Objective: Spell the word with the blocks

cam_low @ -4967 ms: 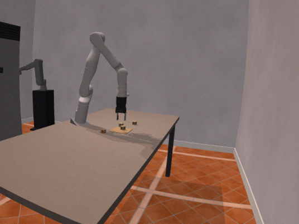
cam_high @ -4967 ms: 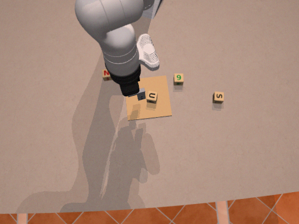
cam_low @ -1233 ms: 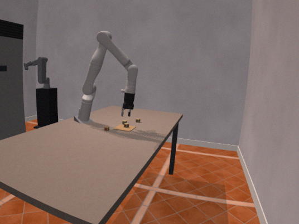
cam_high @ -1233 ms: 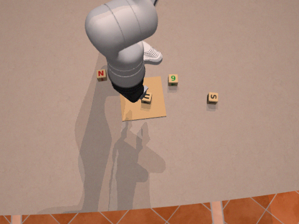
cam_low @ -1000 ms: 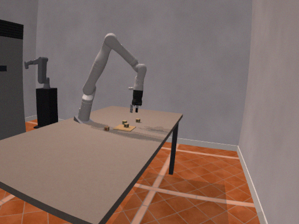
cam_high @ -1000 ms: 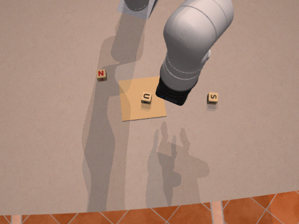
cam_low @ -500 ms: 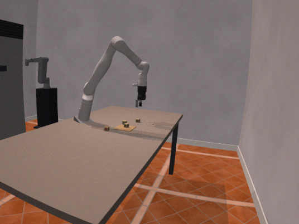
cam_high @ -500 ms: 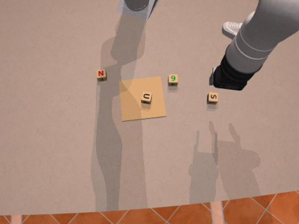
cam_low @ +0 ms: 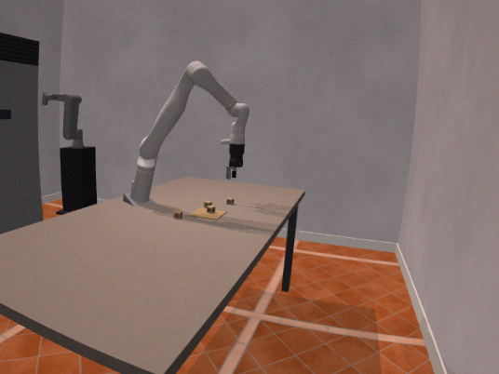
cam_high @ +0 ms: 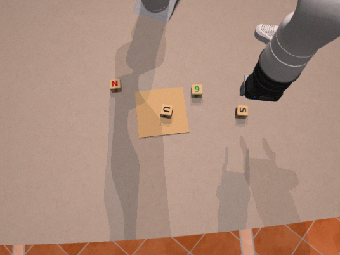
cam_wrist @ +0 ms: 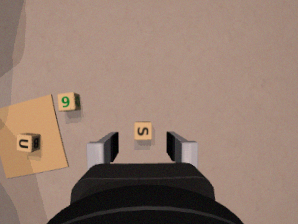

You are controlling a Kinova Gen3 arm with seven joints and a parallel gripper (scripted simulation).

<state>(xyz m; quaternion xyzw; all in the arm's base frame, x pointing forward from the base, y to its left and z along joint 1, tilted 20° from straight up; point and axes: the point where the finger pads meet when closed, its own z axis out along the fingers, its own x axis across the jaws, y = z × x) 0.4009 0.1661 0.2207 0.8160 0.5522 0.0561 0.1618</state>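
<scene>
The orange mat (cam_high: 159, 111) lies flat on the table. The U block (cam_high: 166, 110) sits on it, right of its centre. The N block (cam_high: 115, 85) lies off the mat to the left. The 9 block (cam_high: 196, 90) lies just off the mat's right far corner. The S block (cam_high: 241, 111) lies further right on the bare table. My gripper (cam_wrist: 142, 142) is open and empty, high above the table. In the wrist view the S block (cam_wrist: 143, 131) shows between the two fingers, far below; the 9 block (cam_wrist: 65, 102) and U block (cam_wrist: 27, 141) are to the left.
The arm's base (cam_high: 155, 7) stands at the far edge of the table. The table's near edge (cam_high: 171, 236) runs along the bottom, with tiled floor beyond. In the side view the arm (cam_low: 186, 121) arches over the blocks.
</scene>
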